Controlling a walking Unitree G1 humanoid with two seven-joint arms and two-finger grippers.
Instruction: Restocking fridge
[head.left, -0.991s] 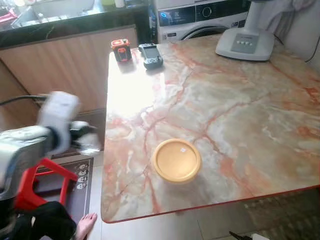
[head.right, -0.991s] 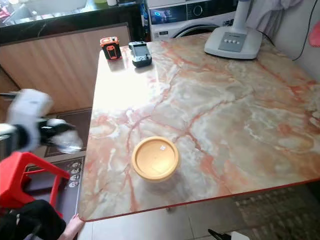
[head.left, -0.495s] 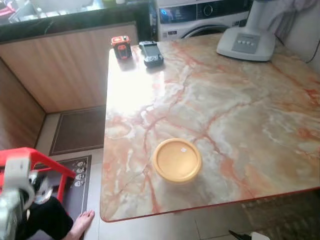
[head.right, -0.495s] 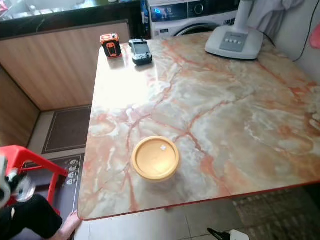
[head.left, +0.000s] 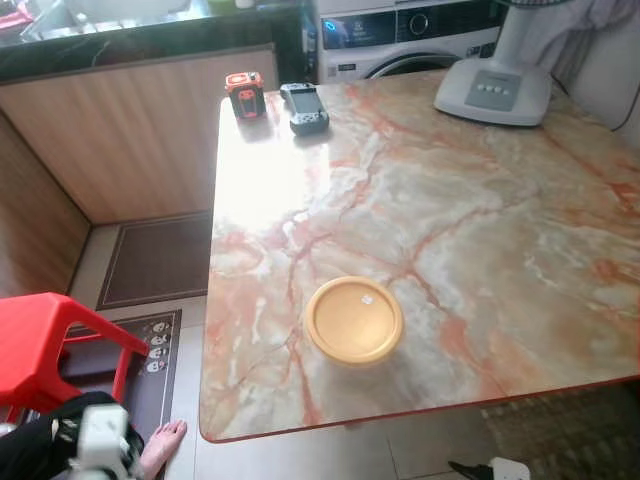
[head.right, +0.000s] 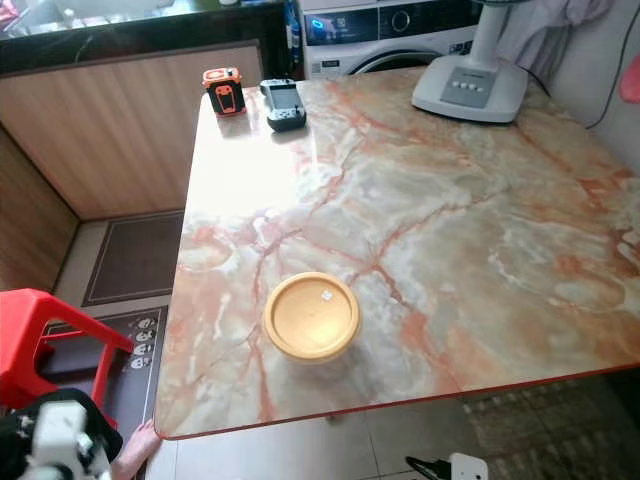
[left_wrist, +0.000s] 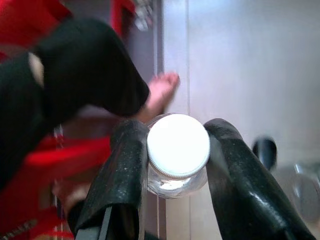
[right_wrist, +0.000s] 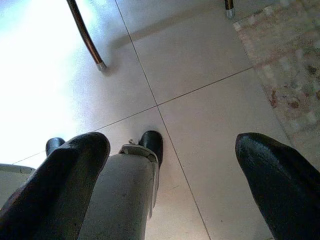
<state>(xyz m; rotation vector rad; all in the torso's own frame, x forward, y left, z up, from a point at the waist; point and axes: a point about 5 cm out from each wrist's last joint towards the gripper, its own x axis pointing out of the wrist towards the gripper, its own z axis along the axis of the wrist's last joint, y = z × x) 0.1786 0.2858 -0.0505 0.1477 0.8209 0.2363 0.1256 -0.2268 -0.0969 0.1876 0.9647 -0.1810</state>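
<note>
The left hand (left_wrist: 175, 165), raised beside the surface (head.left: 470, 230) a second ago, now hangs low at 7 o'clock, pinching a white-capped jar (left_wrist: 177, 150). The right hand (right_wrist: 172, 165) hangs spread over the floor. The yellow-lidded container (head.left: 353, 320) waits, unfetched, near the surface's front edge.

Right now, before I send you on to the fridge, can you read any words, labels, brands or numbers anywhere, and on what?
No text can be read.
Washing machine: lit blue display, characters too small.
Yellow lid of the tub on the table: small white sticker, blurred.
Floor mat: round symbols, illegible.
White fan base: buttons, no legible marks.
White bottle cap in the left pincer: blank.
</note>
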